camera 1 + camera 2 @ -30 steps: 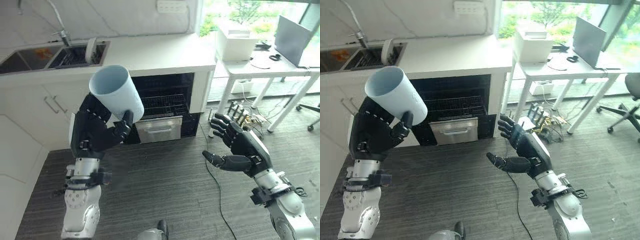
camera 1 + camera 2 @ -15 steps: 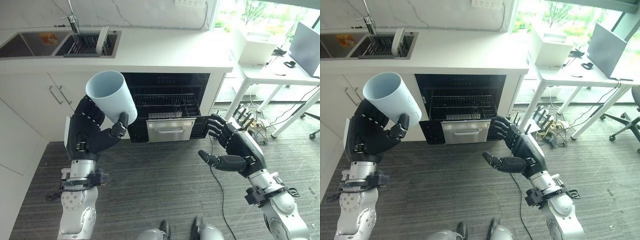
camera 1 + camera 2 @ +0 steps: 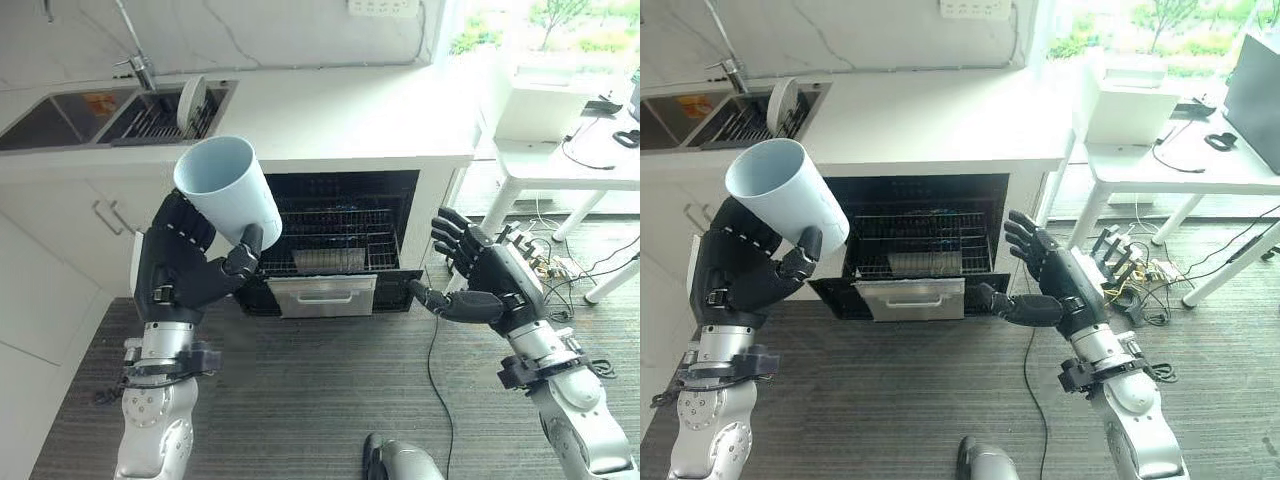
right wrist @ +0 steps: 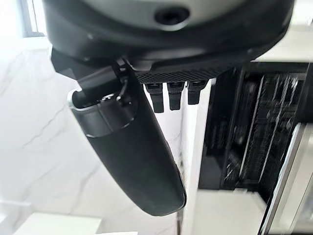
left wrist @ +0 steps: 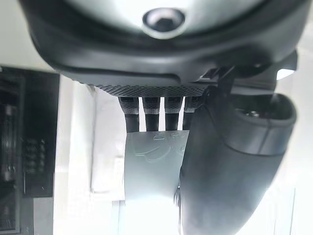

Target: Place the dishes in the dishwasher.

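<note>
My left hand (image 3: 185, 270) is shut on a pale blue cup (image 3: 228, 190), held up with its mouth tilted up and to the left, in front of the counter; the cup (image 5: 154, 166) shows between fingers and thumb in the left wrist view. The dishwasher (image 3: 335, 240) under the counter stands open, its wire rack (image 3: 325, 235) pulled partly out over the steel door front (image 3: 322, 296). My right hand (image 3: 490, 285) hovers open, fingers spread, just right of the dishwasher door. A white plate (image 3: 190, 100) stands on edge in the sink rack.
A double sink (image 3: 70, 115) with a tap (image 3: 135, 65) sits at the counter's left. White cabinet doors (image 3: 60, 260) are left of the dishwasher. A white table (image 3: 570, 150) stands at the right, with a power strip and cables (image 3: 540, 265) on the floor beneath.
The camera has moved closer to the counter and shifted. The dishwasher now looms nearer, and my right hand has risen towards its door. The cup stays held in my left hand.
</note>
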Controlling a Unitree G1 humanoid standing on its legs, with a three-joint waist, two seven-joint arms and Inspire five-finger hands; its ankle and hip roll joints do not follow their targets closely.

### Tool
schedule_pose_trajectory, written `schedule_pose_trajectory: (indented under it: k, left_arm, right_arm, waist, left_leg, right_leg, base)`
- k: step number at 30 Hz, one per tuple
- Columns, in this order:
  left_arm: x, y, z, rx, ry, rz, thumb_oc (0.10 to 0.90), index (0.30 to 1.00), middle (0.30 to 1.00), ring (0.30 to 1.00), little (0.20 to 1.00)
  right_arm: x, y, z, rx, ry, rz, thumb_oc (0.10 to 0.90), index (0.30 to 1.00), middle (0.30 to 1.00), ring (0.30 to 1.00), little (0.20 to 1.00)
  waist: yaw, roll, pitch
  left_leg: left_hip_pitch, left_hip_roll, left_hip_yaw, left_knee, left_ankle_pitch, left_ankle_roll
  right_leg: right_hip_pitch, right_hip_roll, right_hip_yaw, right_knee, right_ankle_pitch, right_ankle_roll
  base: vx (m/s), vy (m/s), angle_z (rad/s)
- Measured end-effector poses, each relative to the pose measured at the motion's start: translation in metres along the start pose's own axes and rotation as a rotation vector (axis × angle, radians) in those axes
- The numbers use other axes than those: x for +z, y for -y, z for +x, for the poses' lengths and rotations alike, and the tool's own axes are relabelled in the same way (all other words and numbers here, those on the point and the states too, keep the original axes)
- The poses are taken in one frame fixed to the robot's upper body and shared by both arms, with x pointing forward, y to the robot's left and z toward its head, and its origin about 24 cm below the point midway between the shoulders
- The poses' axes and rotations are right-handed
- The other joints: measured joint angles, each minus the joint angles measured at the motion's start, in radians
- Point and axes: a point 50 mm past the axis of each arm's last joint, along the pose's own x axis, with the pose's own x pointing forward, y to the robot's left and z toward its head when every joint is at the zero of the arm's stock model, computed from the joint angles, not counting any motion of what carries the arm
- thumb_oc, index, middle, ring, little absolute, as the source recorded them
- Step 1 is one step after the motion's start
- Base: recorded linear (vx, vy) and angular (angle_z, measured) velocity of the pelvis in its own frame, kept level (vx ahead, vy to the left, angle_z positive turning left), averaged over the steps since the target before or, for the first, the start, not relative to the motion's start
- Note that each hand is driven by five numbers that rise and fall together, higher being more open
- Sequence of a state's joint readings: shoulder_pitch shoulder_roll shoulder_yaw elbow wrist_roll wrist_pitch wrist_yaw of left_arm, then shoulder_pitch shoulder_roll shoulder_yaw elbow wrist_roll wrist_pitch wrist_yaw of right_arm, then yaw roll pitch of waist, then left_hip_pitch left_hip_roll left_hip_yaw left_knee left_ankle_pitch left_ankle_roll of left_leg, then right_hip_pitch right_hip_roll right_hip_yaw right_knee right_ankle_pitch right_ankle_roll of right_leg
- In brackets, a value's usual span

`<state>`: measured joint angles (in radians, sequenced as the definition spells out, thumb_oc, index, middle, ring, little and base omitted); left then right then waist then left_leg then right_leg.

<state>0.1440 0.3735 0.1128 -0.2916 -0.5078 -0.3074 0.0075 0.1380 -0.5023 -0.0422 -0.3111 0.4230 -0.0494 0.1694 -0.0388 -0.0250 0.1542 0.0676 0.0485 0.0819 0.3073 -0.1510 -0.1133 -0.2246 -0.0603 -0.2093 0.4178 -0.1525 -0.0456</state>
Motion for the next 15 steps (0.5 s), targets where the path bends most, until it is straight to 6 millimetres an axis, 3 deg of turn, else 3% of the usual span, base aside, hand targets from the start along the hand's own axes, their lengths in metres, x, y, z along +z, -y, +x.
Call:
schedule_pose_trajectory:
  k: [2, 3, 4, 5, 6, 7, 8, 9, 11, 13, 15]
  left_arm:
    - [-0.002, 0.000, -0.005, 0.002, -0.016, -0.003, 0.400, 0.300, 0.300, 0.300, 0.300]
    - [-0.003, -0.001, -0.007, -0.006, -0.022, 0.000, 0.400, 0.300, 0.300, 0.300, 0.300]
    - [-0.003, 0.000, -0.008, -0.015, -0.025, 0.000, 0.400, 0.300, 0.300, 0.300, 0.300]
    - [-0.005, -0.001, -0.009, -0.019, -0.034, 0.000, 0.400, 0.300, 0.300, 0.300, 0.300]
    - [-0.006, -0.001, -0.010, -0.021, -0.042, 0.000, 0.400, 0.300, 0.300, 0.300, 0.300]
    - [-0.010, 0.006, -0.010, -0.003, -0.029, -0.050, 0.400, 0.300, 0.300, 0.300, 0.300]
    - [-0.008, 0.008, -0.008, -0.010, -0.002, -0.062, 0.400, 0.300, 0.300, 0.300, 0.300]
    - [-0.009, 0.009, -0.007, -0.017, 0.015, -0.067, 0.400, 0.300, 0.300, 0.300, 0.300]
    - [-0.019, 0.007, -0.016, -0.011, -0.051, -0.063, 0.400, 0.300, 0.300, 0.300, 0.300]
    - [-0.018, 0.004, -0.017, 0.004, -0.050, -0.058, 0.400, 0.300, 0.300, 0.300, 0.300]
    - [-0.019, 0.004, -0.018, 0.006, -0.054, -0.059, 0.400, 0.300, 0.300, 0.300, 0.300]
  right_arm:
    - [-0.003, 0.002, -0.005, -0.002, -0.019, 0.000, 0.800, 0.900, 0.900, 0.900, 0.900]
    - [-0.004, 0.001, -0.005, 0.000, -0.020, 0.002, 0.800, 0.900, 0.900, 0.900, 0.900]
    - [-0.004, 0.001, -0.005, -0.002, -0.022, 0.006, 0.800, 0.900, 0.900, 0.900, 0.900]
    - [-0.006, 0.001, -0.005, 0.004, -0.033, 0.009, 0.800, 0.900, 0.900, 0.900, 0.900]
    - [-0.008, 0.000, -0.005, 0.005, -0.043, 0.016, 0.800, 0.900, 0.900, 0.900, 0.900]
    - [-0.007, 0.006, -0.001, -0.003, -0.035, 0.001, 0.800, 0.900, 0.900, 0.900, 0.900]
    - [-0.003, 0.008, -0.002, -0.002, -0.028, -0.017, 0.800, 0.900, 0.900, 0.900, 0.900]
    - [-0.005, 0.011, -0.004, -0.007, -0.035, -0.019, 0.800, 0.900, 0.900, 0.900, 0.900]
    - [-0.016, 0.013, -0.017, -0.029, -0.103, -0.001, 0.800, 0.900, 0.900, 0.900, 0.900]
    - [-0.022, 0.013, -0.024, -0.033, -0.142, 0.002, 0.800, 0.900, 0.900, 0.900, 0.900]
    - [-0.023, 0.014, -0.026, -0.034, -0.151, -0.002, 0.800, 0.900, 0.900, 0.900, 0.900]
  waist:
    - [0.015, -0.006, 0.002]
    - [0.014, -0.008, 0.004]
    - [0.015, -0.008, 0.004]
    - [0.019, -0.012, 0.005]
    - [0.018, -0.016, 0.008]
    - [-0.031, 0.095, 0.028]
    - [-0.037, 0.095, 0.026]
    - [-0.015, 0.064, 0.039]
    - [-0.010, 0.066, 0.034]
    - [-0.004, 0.063, 0.035]
    - [0.000, 0.067, 0.032]
  left_leg:
    - [-0.034, -0.006, -0.002, 0.107, 0.055, -0.021]
    - [-0.068, 0.000, 0.000, 0.149, 0.047, -0.016]
    - [-0.102, -0.001, 0.012, 0.158, 0.039, -0.008]
    - [-0.124, -0.002, 0.058, 0.084, 0.028, 0.013]
    - [-0.129, -0.011, 0.080, 0.005, 0.030, 0.025]
    - [-0.244, 0.128, -0.004, 0.055, 0.018, 0.019]
    - [-0.283, 0.178, 0.001, 0.057, 0.024, 0.010]
    - [-0.298, 0.214, -0.004, 0.048, 0.031, -0.019]
    - [-0.366, 0.234, -0.007, 0.034, 0.048, -0.036]
    - [-0.387, 0.227, -0.003, 0.015, 0.055, -0.021]
    - [-0.352, 0.203, 0.000, -0.005, 0.061, -0.011]
  right_leg:
    - [0.035, -0.006, 0.013, -0.005, -0.028, -0.025]
    - [0.039, -0.004, 0.011, -0.008, -0.031, -0.026]
    - [0.039, -0.003, 0.008, -0.020, -0.029, -0.026]
    - [0.046, -0.001, 0.001, -0.041, -0.009, -0.025]
    - [0.065, 0.002, -0.005, -0.058, -0.004, 0.011]
    - [0.011, 0.046, 0.022, 0.090, -0.058, 0.193]
    - [-0.006, -0.022, 0.066, 0.141, -0.102, 0.135]
    - [-0.008, -0.078, 0.066, 0.167, -0.132, 0.063]
    - [-0.010, -0.084, 0.072, 0.154, -0.150, 0.051]
    - [0.000, -0.084, 0.081, 0.129, -0.137, 0.052]
    - [0.035, -0.083, 0.098, 0.088, -0.118, 0.092]
  base:
    - [0.12, -0.056, -0.12]
    - [0.14, 0.042, 0.07]
    - [0.11, 0.128, 0.09]
    - [0.11, 0.235, 0.13]
    - [0.18, 0.367, 0.56]
    - [0.17, 0.313, 0.77]
    - [0.18, 0.270, 0.62]
    - [0.14, 0.205, 0.21]
    - [0.18, 0.289, -0.05]
    - [0.19, 0.355, -0.18]
    - [0.19, 0.371, -0.33]
